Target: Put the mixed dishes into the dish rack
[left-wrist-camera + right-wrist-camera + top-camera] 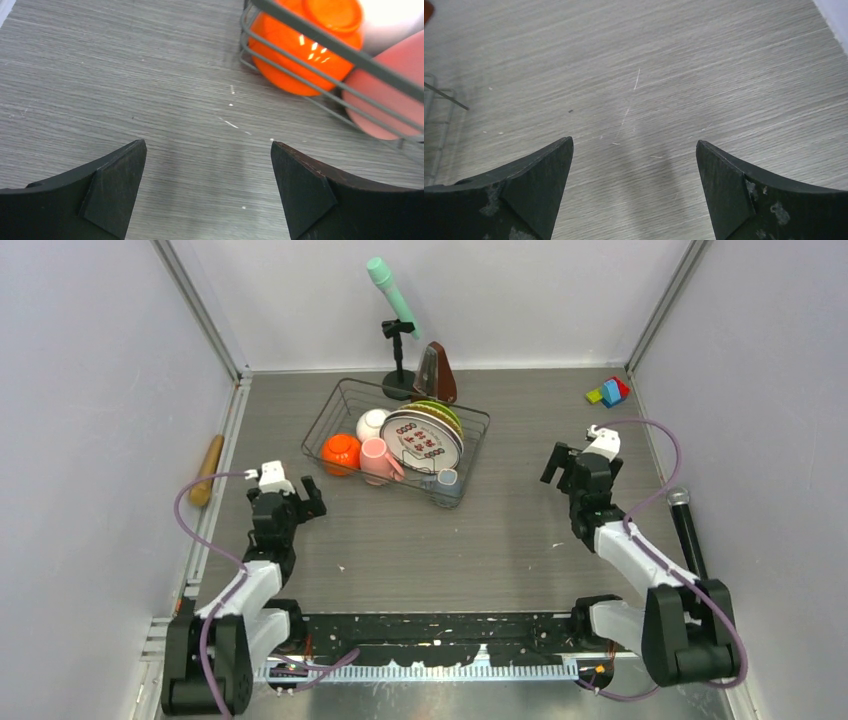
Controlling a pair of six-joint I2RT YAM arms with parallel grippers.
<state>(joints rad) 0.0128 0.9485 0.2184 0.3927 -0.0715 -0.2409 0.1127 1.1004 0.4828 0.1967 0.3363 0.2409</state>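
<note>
Open table (450,550) beside crowded dish rack (476,452)

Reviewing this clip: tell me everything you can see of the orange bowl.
The orange bowl is bright orange-red and glossy, plastic or glazed by its shine. It seems to lie upside down, foot ring up, inside the dish rack at its near left corner, just behind the wires. The pink mug stands close on its right, the white bowl behind it. Nothing grips it.
</note>
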